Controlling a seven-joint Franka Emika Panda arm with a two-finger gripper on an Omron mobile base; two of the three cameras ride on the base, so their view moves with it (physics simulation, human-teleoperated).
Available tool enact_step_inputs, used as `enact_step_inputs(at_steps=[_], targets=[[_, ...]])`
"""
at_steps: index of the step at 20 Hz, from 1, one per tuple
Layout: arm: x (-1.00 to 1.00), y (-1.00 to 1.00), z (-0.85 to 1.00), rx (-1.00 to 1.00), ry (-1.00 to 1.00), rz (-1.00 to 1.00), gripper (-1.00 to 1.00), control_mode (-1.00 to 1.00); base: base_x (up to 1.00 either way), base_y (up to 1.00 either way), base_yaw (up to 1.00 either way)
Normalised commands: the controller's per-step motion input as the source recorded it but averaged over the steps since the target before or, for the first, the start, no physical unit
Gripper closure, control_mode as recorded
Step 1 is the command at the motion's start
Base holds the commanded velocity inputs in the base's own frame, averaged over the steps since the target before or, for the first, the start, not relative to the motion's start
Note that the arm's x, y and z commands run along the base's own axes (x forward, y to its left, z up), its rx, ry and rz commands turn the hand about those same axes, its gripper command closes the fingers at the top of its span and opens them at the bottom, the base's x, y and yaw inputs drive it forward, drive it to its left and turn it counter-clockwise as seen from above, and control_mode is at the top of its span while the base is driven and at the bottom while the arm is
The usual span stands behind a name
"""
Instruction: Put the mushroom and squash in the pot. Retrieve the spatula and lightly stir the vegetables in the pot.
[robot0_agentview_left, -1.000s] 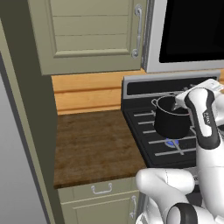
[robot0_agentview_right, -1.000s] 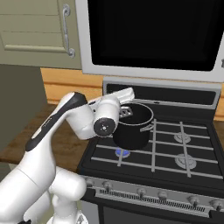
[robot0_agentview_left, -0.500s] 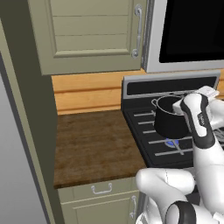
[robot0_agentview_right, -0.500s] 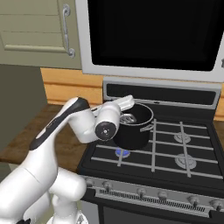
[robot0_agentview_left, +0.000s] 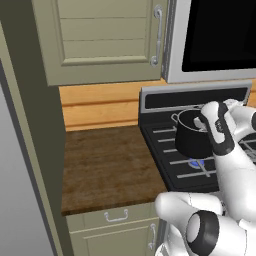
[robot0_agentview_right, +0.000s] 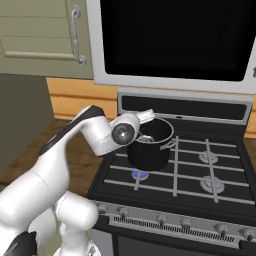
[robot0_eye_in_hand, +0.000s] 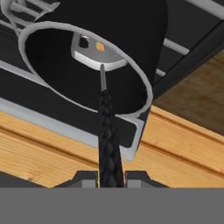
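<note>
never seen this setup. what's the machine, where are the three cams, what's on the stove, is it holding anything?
It is a rendered kitchen with a white robot arm on a base that can drive. Two pictures come from cameras on the base, behind the arm to its left and right. The third camera sits on the hand and looks along the gripper.

On the black stove stands the black pot, over a blue flame. A wooden counter lies beside the stove.

The gripper is shut on the spatula: its black handle runs up between the finger tips and its slotted metal head sits inside the pot. A small orange bit shows by the head, possibly the squash; too small to be sure.
</note>
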Motion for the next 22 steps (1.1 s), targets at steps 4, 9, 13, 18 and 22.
enact_step_inputs(at_steps=[4,9,13,18,22], targets=[[0.01,-0.12,-0.32,0.00,0.09,0.00,1.00,-1.00,0.00,0.00,0.00],[0.01,-0.15,-0.22,0.00,0.05,0.00,1.00,-1.00,0.00,0.00,0.00],[0.02,-0.10,-0.05,0.00,0.03,0.00,1.00,-1.00,0.00,0.00,0.00],[0.02,-0.02,-0.01,0.00,0.03,0.00,1.00,-1.00,0.00,0.00,0.00],[0.00,-0.01,-0.02,0.00,0.05,0.00,1.00,-1.00,0.00,0.00,0.00]])
